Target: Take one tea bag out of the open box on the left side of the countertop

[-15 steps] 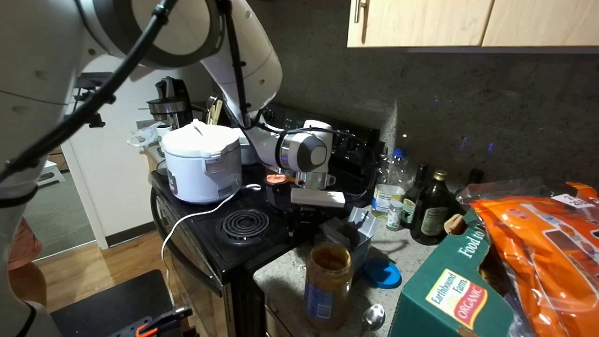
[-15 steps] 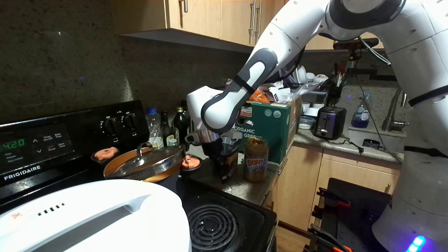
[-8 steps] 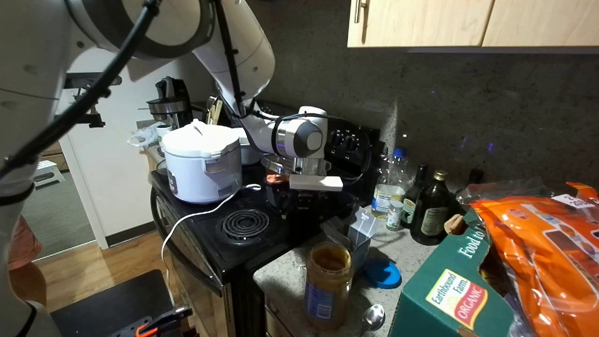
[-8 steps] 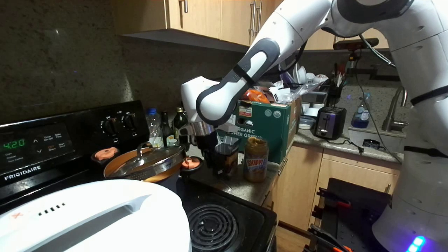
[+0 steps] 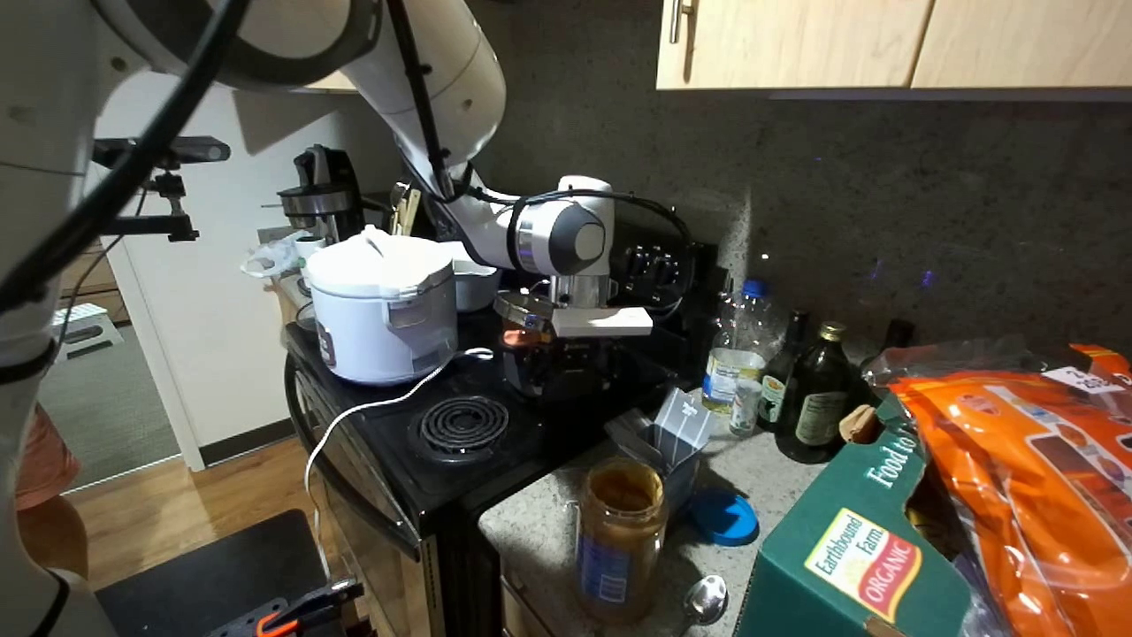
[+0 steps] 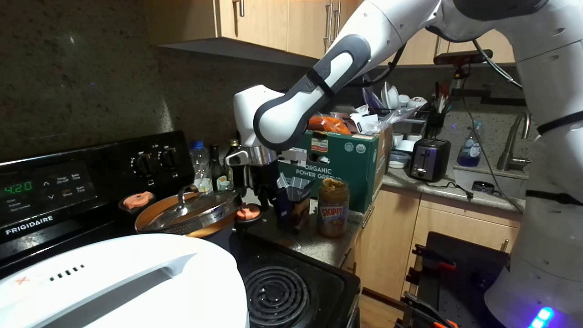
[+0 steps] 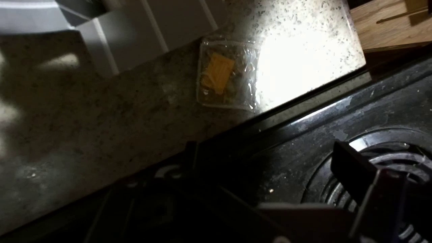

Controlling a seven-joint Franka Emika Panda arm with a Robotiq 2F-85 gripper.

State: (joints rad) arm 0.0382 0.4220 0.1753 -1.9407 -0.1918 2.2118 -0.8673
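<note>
The open box (image 5: 679,460) stands on the grey countertop (image 5: 539,531), dark with pale flaps spread at its top. It also stands at the middle of an exterior view (image 6: 294,209), and its flaps (image 7: 148,33) fill the top left of the wrist view. A clear-wrapped tea bag (image 7: 227,74) with an orange tag lies flat on the countertop beside the box, near the stove edge. My gripper (image 7: 270,157) is open, its dark fingers spread with nothing seen between them. In both exterior views the gripper (image 6: 266,198) (image 5: 575,372) hangs beside the box over the stove side, apart from the tea bag.
A peanut butter jar (image 5: 621,540), a blue lid (image 5: 723,516) and a spoon (image 5: 706,602) are close to the box. A green carton (image 5: 858,531) and bottles (image 5: 815,398) stand beyond. The stove holds a lidded pan (image 6: 191,212) and a white cooker (image 5: 382,305).
My gripper has risen and drawn away from the box toward the stove side. The box, jar and other objects stand where they were.
</note>
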